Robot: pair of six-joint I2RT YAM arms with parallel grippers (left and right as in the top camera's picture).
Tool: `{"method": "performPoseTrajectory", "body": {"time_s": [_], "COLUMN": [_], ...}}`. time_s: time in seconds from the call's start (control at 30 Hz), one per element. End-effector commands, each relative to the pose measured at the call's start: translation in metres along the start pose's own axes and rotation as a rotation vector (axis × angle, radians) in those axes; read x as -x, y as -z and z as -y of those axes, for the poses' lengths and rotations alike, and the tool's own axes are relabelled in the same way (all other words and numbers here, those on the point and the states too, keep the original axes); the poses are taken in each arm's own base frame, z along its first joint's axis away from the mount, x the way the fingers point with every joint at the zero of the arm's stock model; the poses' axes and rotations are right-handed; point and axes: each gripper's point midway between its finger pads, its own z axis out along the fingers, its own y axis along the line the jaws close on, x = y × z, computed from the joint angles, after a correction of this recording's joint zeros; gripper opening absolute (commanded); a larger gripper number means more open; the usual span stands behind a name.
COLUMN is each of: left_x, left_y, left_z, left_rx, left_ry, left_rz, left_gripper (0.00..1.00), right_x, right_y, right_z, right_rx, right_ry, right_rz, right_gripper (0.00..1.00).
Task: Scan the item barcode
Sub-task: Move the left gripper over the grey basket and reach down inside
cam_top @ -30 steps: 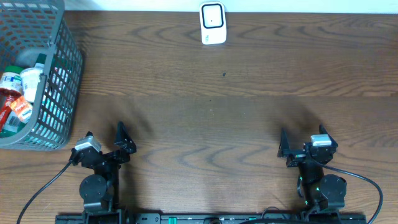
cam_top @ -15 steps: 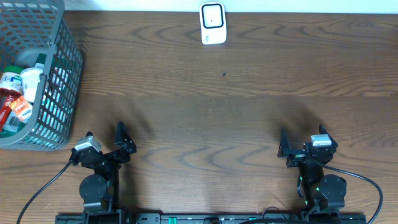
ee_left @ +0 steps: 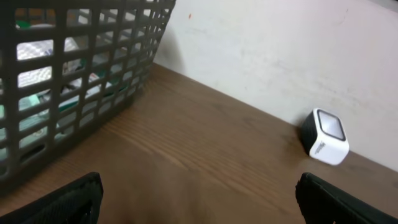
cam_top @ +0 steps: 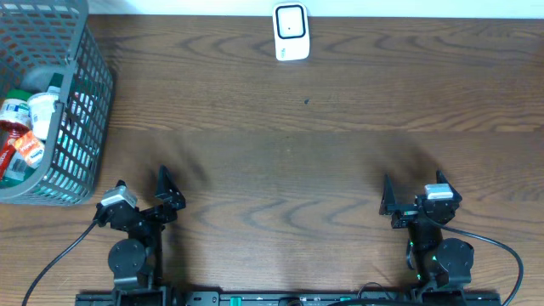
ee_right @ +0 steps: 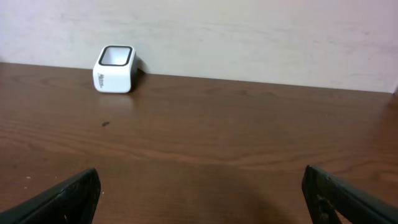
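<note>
Two claws of mine, left claw (cam_top: pixel 143 185) and right claw (cam_top: pixel 414 185), gape fully, holding nothing, at table (cam_top: pixel 280 153) near edge. Several items (cam_top: pixel 24 127) lie in grey basket (cam_top: pixel 89 81), far-left corner. White scanner (cam_top: pixel 291 32) stands mid far edge.

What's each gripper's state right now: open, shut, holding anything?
Left gripper: open, holding nothing.
Right gripper: open, holding nothing.
</note>
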Motion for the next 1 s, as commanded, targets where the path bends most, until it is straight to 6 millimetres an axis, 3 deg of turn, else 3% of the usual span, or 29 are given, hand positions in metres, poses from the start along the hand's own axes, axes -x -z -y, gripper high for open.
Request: {"method": "performPoseTrajectory", "body": {"time_s": [0.0, 0.17, 0.4, 0.57, 0.8, 0.97], "left_x": [0.042, 0.081, 0.162, 0.195, 0.2, 0.206], "left_y": [0.014, 0.027, 0.035, 0.036, 0.015, 0.002], "left_z": [0.012, 0.027, 0.062, 0.082, 0.085, 0.068], "left_rx": [0.001, 0.028, 0.104, 0.124, 0.172, 0.274], "left_ry": [0.007, -0.007, -0.031, -0.099, -0.152, -0.19], "left_rz": [0.037, -0.032, -0.262, -0.464, -0.617, -0.588], "left_gripper": [0.98, 0.98, 0.98, 0.98, 0.98, 0.98], "right_x": [-0.002, -0.002, -0.002, -0.002, -0.002, -0.002], "right_y": [0.0, 0.0, 0.0, 0.0, 0.0, 0.0], "right_z": [0.002, 0.002, 0.002, 0.002, 0.002, 0.002], "right_rx": [-0.007, -0.006, -0.007, -0.006, -0.006, -0.006], "right_ry": [0.007, 0.007, 0.007, 0.007, 0.007, 0.007], "right_rz": [-0.009, -0.009, -0.009, -0.009, -0.009, -0.009], "right_gripper": [0.99, 0.99, 0.99, 0.99, 0.99, 0.99]}}
